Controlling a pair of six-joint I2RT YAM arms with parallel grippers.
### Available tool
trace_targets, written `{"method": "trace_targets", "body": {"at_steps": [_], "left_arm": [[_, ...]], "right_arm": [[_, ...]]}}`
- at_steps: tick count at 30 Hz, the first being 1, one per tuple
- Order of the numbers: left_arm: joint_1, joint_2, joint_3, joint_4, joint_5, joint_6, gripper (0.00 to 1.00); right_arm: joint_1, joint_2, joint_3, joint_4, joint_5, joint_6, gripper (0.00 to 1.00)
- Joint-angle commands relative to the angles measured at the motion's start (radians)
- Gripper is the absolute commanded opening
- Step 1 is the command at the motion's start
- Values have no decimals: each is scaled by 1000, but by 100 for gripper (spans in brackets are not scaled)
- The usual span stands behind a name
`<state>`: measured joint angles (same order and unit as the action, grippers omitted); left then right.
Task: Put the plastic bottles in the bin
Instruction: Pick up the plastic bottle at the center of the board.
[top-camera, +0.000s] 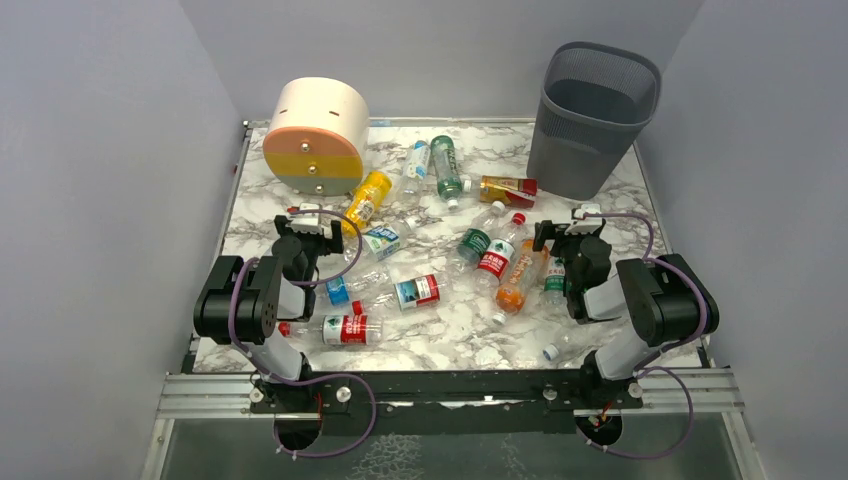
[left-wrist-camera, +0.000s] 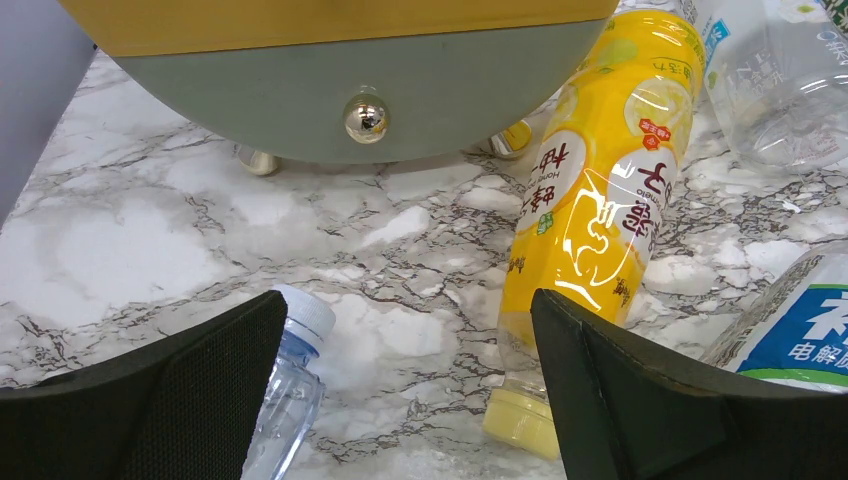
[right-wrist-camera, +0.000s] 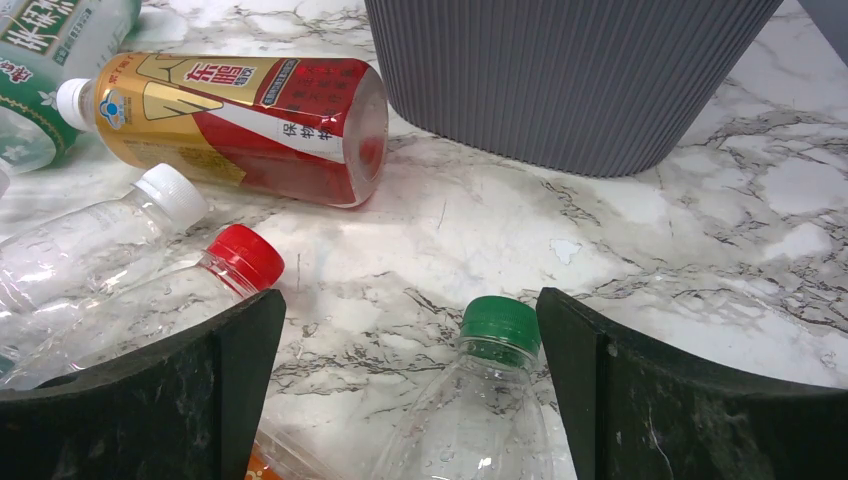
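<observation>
Showing between right fingers (right-wrist-camera: 160, 400): green bottle cap (right-wrist-camera: 500, 325), hidden overhead.

**A:** What writing can be read?

**B:** In the left wrist view, a yellow bottle (left-wrist-camera: 600, 200) lying on its side bears large dark maroon Chinese characters, among them 柚 and 子. The small Latin print beside them is too fine to make out. A white and blue label (left-wrist-camera: 800, 335) at the right edge shows 电解.

**A:** And in the right wrist view?

**B:** A gold and red bottle (right-wrist-camera: 240, 120) reads 东鹏 in red. A green label (right-wrist-camera: 60, 40) has white characters cut off by the frame edge
</observation>
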<state>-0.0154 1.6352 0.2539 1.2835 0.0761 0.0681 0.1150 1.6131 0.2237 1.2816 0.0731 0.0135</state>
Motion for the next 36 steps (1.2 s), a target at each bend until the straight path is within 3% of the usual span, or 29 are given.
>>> {"method": "trace_targets", "body": {"at_steps": [1, 22, 26, 36], "left_arm": [[-3, 5, 0, 10, -9, 5, 99], [-3, 5, 0, 13, -8, 4, 99], [-2, 1, -3, 19, -6, 4, 99], [-7, -257, 88, -326, -5, -34, 99]], "right_arm": [[5, 5, 9, 25, -12, -13, 100], [5, 3, 7, 28, -12, -12, 100], [5, -21, 28, -29, -85, -37, 100], [5, -210, 42, -200, -132, -60, 99]]}}
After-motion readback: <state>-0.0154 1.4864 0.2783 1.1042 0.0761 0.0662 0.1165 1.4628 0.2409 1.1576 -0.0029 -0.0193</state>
